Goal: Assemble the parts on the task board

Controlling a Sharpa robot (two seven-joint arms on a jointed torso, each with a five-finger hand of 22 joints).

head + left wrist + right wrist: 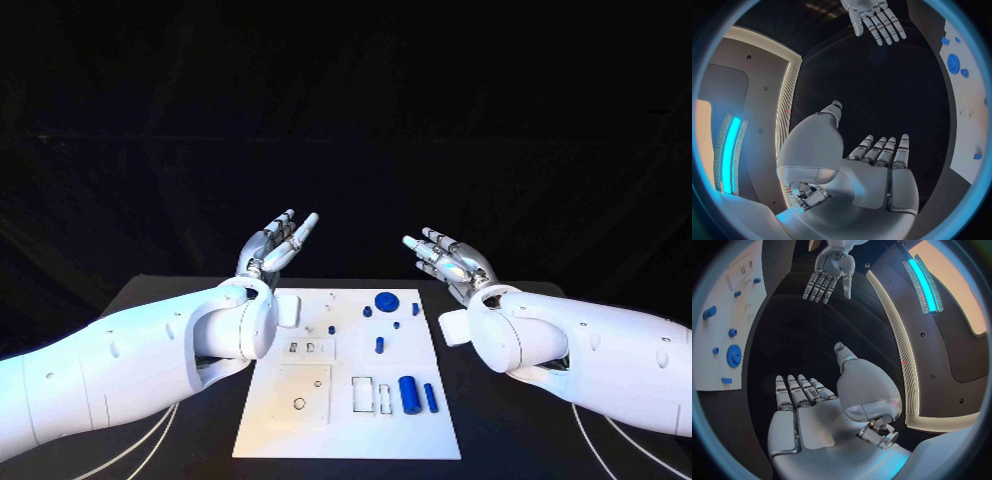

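Left hand (278,243) and right hand (450,258) hover empty beyond task board (351,420)

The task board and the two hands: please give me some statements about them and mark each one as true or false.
1. Both hands are open and hold nothing. True: the left hand and the right hand are raised beyond the far edge of the task board, their fingers spread.
2. The left hand grips the large blue gear. False: the large blue gear lies on the board, untouched.
3. A long blue cylinder lies near the board's near right corner. True: the blue cylinder lies there, beside a shorter blue piece.
4. The right hand presses on the board. False: it is held in the air, off the board.
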